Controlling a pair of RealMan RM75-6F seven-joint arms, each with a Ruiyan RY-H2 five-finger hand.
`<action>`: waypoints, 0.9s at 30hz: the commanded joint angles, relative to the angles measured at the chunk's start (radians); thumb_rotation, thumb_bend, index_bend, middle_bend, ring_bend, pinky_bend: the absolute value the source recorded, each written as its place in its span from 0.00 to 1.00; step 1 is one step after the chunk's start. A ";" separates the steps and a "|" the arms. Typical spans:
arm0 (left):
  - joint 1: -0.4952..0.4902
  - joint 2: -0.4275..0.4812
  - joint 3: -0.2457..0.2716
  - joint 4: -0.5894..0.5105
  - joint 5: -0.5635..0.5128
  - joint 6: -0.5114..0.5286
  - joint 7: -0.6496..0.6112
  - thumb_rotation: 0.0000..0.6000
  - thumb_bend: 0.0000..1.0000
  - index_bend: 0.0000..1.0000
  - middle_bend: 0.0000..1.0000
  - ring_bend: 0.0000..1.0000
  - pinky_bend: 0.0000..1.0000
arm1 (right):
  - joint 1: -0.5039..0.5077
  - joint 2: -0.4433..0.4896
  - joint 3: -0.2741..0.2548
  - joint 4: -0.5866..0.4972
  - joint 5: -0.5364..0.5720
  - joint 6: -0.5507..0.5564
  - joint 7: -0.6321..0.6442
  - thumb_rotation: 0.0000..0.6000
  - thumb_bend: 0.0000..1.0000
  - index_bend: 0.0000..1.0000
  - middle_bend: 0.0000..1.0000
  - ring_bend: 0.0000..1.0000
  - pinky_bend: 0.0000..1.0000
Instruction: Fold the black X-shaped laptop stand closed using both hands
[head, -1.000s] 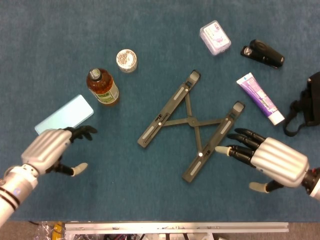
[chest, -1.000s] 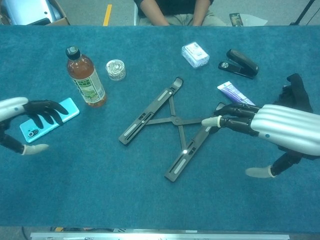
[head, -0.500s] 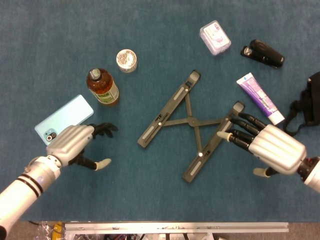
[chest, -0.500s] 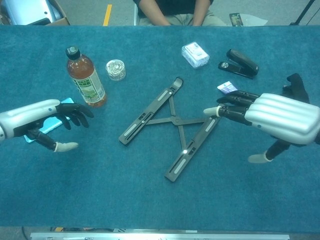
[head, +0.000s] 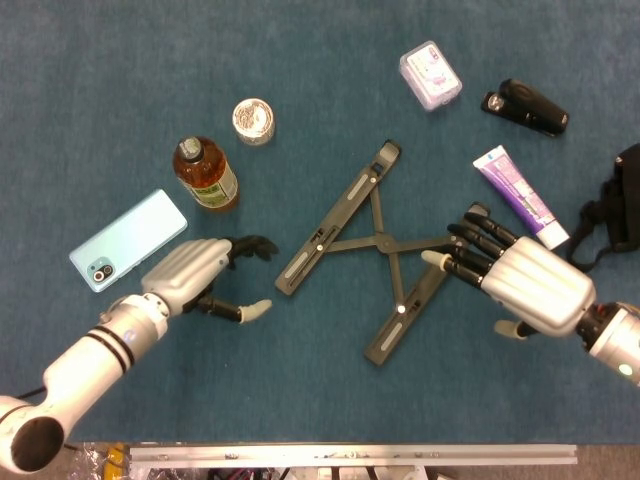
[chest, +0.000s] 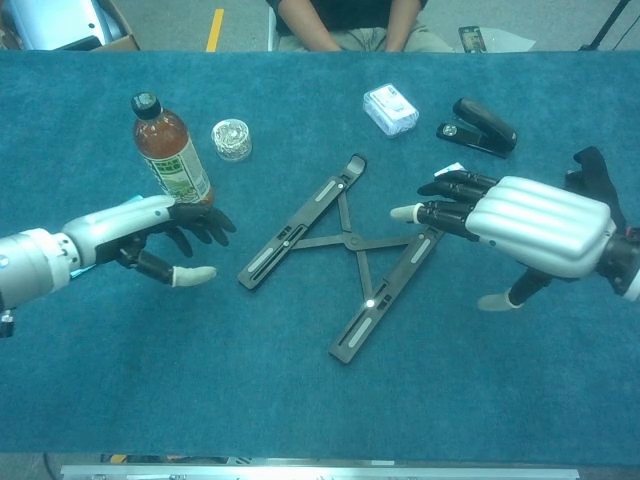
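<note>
Blue tabletop (head: 120, 90): open hands flank spread stand (head: 385, 250).

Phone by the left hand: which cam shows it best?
Head view. The phone lies fully visible there, camera end included, beside the bottle. In the chest view the left hand and forearm cover it almost entirely; only a thin cyan sliver shows.

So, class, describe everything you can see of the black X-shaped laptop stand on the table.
The black X-shaped laptop stand lies flat and open on the blue carpeted table, near its middle. Two long dark bars with pale inset strips are joined by thin crossed struts at a central pivot. It looks like metal or hard plastic. The right hand hovers over the right bar's upper end; contact is unclear. The left hand is just short of the left bar.
</note>
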 joint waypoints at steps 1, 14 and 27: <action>-0.022 -0.040 -0.016 0.022 -0.049 0.017 0.034 0.67 0.28 0.18 0.23 0.20 0.28 | 0.000 -0.008 0.005 0.009 0.006 0.000 -0.015 1.00 0.06 0.01 0.17 0.00 0.05; -0.078 -0.157 -0.066 0.068 -0.193 0.041 0.054 0.66 0.28 0.18 0.21 0.17 0.27 | 0.019 -0.077 0.029 0.066 0.069 -0.040 -0.042 1.00 0.09 0.00 0.16 0.00 0.05; -0.129 -0.247 -0.044 0.159 -0.209 0.082 0.169 0.63 0.28 0.18 0.23 0.14 0.24 | 0.038 -0.135 0.043 0.114 0.112 -0.065 -0.079 1.00 0.09 0.00 0.16 0.00 0.05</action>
